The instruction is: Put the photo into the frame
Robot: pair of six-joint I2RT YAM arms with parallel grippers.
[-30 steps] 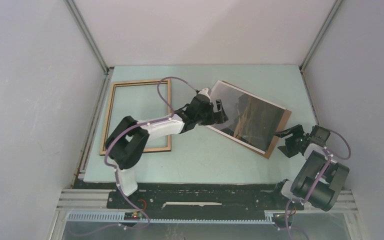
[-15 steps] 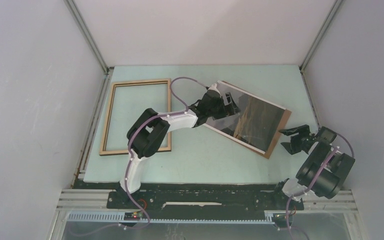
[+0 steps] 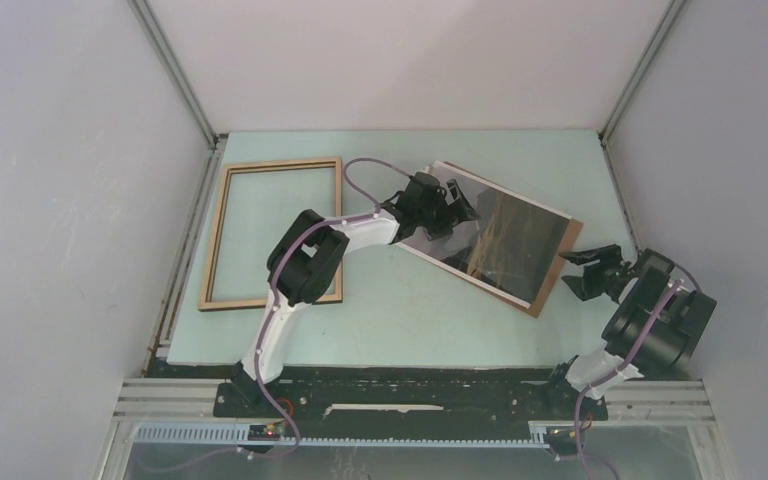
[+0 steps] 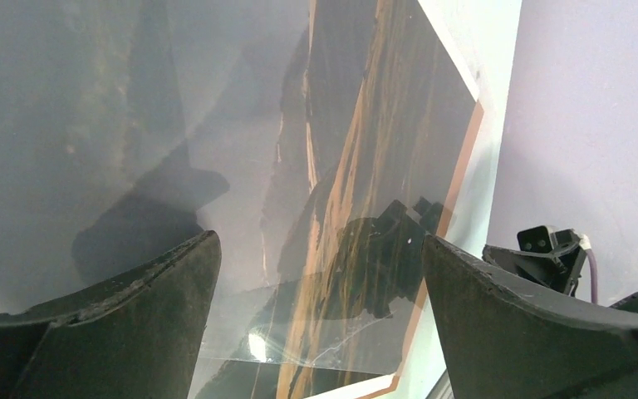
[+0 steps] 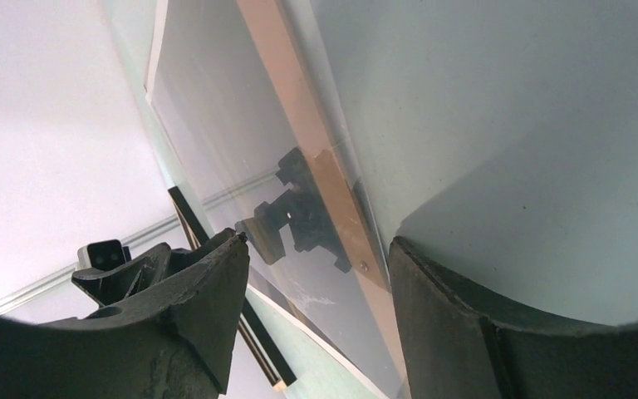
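Observation:
The photo [image 3: 508,240], a glossy dark landscape print, lies tilted on a brown backing board [image 3: 563,258] at the right of the table. The tan wooden frame [image 3: 280,165] lies flat at the left and has nothing in it. My left gripper [image 3: 457,199] is open and hovers over the photo's far-left part. In the left wrist view the photo [image 4: 357,150] fills the space between my fingers [image 4: 166,291]. My right gripper [image 3: 582,270] is open beside the board's right edge. In the right wrist view the board's brown edge [image 5: 316,158] runs between the jaws.
The pale green table top [image 3: 400,310] is walled in by grey panels on the left, back and right. My right gripper's tip [image 4: 548,253] shows past the board in the left wrist view. A black rail [image 3: 410,385] runs along the table's near edge.
My left arm has reached to the right, from the photo's left edge to over the print. My right gripper has drawn back to the right and a little farther away.

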